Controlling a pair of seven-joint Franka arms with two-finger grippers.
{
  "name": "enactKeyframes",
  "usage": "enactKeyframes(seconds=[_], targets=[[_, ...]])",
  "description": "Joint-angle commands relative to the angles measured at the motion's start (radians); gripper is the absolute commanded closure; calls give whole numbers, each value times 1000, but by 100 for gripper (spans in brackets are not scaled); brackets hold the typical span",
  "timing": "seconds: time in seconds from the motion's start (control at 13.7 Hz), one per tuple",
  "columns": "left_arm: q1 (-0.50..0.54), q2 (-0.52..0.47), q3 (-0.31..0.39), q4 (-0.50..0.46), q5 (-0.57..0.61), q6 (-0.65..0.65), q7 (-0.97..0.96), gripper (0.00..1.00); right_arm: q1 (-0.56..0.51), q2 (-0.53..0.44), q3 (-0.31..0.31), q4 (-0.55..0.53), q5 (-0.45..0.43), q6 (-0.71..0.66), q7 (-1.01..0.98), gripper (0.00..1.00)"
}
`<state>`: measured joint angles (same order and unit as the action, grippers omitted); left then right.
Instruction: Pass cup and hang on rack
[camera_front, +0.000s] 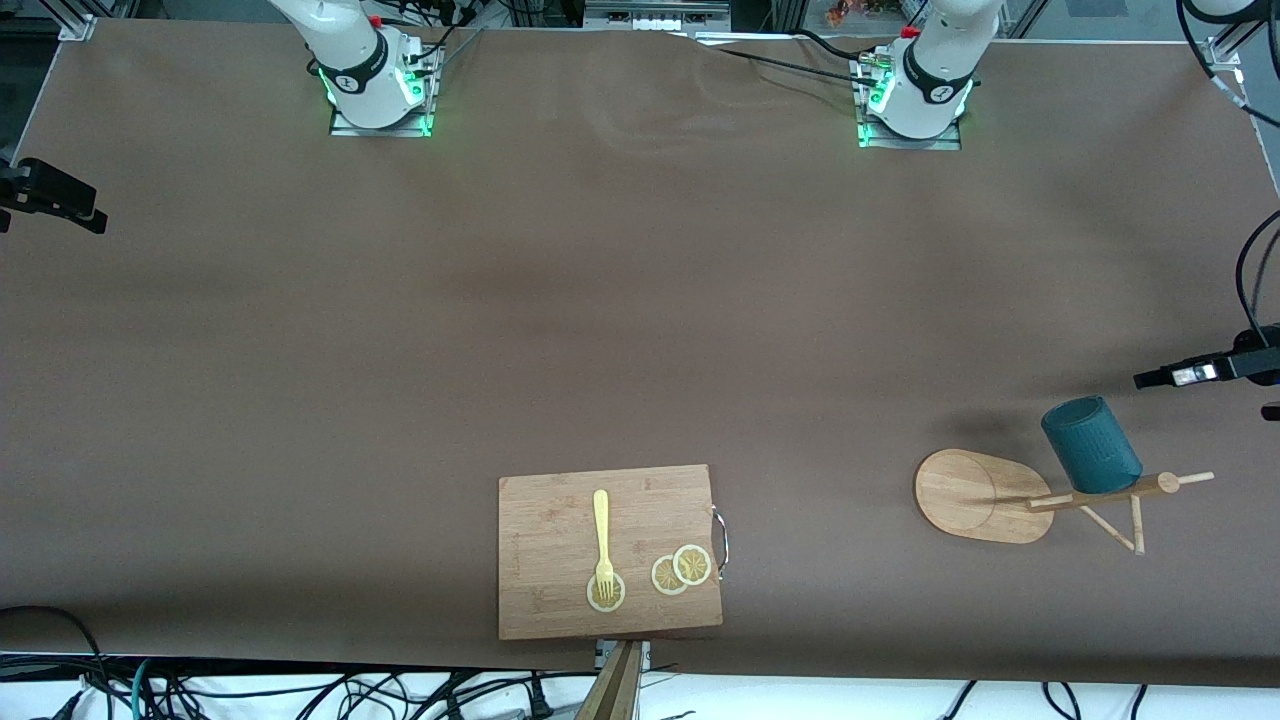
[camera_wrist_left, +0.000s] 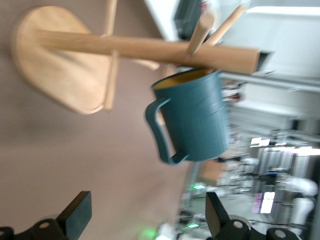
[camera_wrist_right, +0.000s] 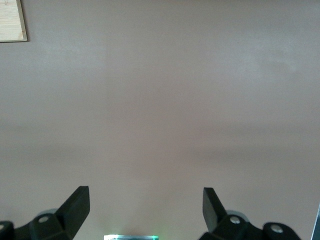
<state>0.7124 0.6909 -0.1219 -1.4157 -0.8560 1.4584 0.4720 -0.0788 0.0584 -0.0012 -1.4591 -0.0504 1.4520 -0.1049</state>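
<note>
Now | cup (camera_wrist_left: 192, 117) on rack (camera_wrist_left: 150, 49) | left gripper (camera_wrist_left: 147, 220) spread, apart | right gripper (camera_wrist_right: 145, 207) spread

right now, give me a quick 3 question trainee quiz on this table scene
1. True or false: the cup hangs on the rack.
2. What does the fork lie on? A) the bare table B) the cutting board C) the rack's base
3. How do the left gripper and right gripper stand: open or shut, and does either hold anything?

Key
1. True; it hangs with its mouth over a peg.
2. B; its tines rest on a lemon slice.
3. Both open and empty; the left one faces the cup, the right one is over bare table.
</note>
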Motion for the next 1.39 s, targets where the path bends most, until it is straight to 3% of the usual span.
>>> enactKeyframes(seconds=[0.0, 0.15, 0.44, 0.66, 1.02, 1.31], targets=[[-109, -128, 5, -14, 240, 88, -65, 0, -12, -12, 6, -10, 12, -4, -15, 0], [-192, -168, 2, -12, 380, 92, -105, 0, -12, -12, 6, -10, 12, -5, -15, 0], [-463, -263, -1, -9, 748, 155, -321, 0, -12, -12, 6, -10, 12, -5, -15, 0], [-637, -268, 1, 23, 911, 155, -410, 0, -10, -12, 7, -10, 12, -4, -13, 0], [-669, -321, -91, 103, 943, 145, -400, 0, -10, -12, 7, -10, 12, -4, -16, 0], [-686, -369, -90, 95, 969, 97, -427, 0, -12, -12, 6, -10, 17, -2, -18, 0]])
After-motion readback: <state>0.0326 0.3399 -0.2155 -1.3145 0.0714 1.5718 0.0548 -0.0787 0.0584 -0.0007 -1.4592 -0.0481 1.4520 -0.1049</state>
